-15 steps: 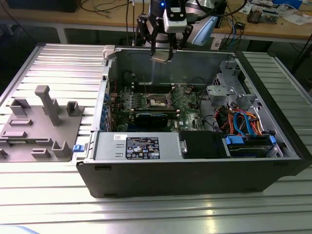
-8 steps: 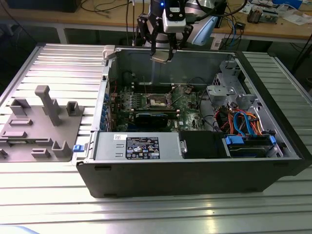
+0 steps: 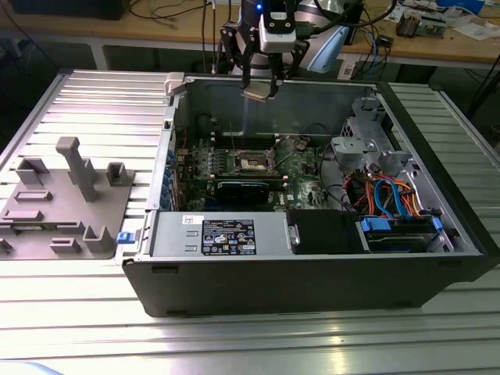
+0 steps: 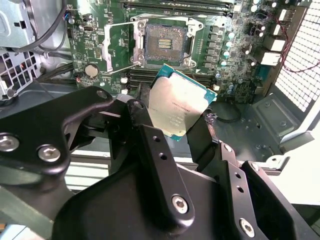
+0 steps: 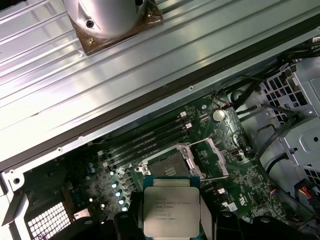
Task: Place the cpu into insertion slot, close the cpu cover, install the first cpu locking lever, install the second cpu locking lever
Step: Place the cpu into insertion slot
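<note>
The open computer case (image 3: 312, 281) is the largest container, and the insertion slot (image 4: 165, 42) is found low inside it, at the middle of the green motherboard (image 3: 234, 152) that is spread around the slot. In the exterior view a grey power supply box (image 3: 219, 234) is set in the case on the near side of the slot, and a drive cage with coloured cables (image 3: 391, 195) is lodged to the exterior view's right of it. The gripper (image 4: 175, 120) is held well above the slot, and its jaws are clamped on the cpu. The cpu cover (image 4: 107, 47) is swung open and lies just beside the slot, so the slot's dark centre is exposed and nothing is seated in it. The cpu (image 4: 180, 107) is carried tilted, silver top showing, apart from the slot and not yet placed. It is judged to be light, thin and stiff, smooth enough to slip, and fragile on its underside, so it is best taken by two opposite edges, as it is held here.
</note>
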### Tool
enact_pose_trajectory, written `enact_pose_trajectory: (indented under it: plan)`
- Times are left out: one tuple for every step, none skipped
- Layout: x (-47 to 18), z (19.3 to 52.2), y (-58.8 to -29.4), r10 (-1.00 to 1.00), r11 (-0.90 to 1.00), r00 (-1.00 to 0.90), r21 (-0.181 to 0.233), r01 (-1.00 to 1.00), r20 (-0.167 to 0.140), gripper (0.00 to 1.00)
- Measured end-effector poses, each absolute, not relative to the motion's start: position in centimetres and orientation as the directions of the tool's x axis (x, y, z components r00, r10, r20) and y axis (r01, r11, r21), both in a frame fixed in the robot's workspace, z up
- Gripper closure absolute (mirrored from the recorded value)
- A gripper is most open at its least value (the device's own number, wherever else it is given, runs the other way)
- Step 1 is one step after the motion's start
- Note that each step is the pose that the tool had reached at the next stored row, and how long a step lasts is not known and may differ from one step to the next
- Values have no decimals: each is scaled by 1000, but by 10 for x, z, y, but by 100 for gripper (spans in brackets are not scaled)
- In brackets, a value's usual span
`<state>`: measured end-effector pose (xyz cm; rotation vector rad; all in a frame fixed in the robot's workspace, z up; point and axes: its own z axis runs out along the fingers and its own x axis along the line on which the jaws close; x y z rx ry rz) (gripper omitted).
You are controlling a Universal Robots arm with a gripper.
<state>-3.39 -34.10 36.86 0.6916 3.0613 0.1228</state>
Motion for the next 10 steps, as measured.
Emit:
enact_pose_trajectory:
  plan:
    - [-34, 369, -341, 431, 899, -902, 76, 431, 16, 46]
    - [-34, 369, -341, 436, 897, -900, 76, 436, 16, 46]
    - [-34, 368, -341, 443, 893, -896, 76, 443, 16, 46]
    - [-34, 368, -341, 452, 889, -892, 76, 452, 16, 46]
    - [-34, 368, -341, 457, 886, -889, 76, 457, 16, 46]
    - [-34, 368, -341, 463, 883, -886, 76, 463, 16, 46]
    - [-34, 368, -341, 472, 879, -882, 75, 471, 16, 46]
    - [-34, 368, -341, 478, 875, -878, 75, 478, 16, 46]
    - [-34, 368, -341, 490, 869, -872, 75, 490, 16, 46]
    - [-34, 368, -341, 498, 864, -867, 75, 498, 16, 46]
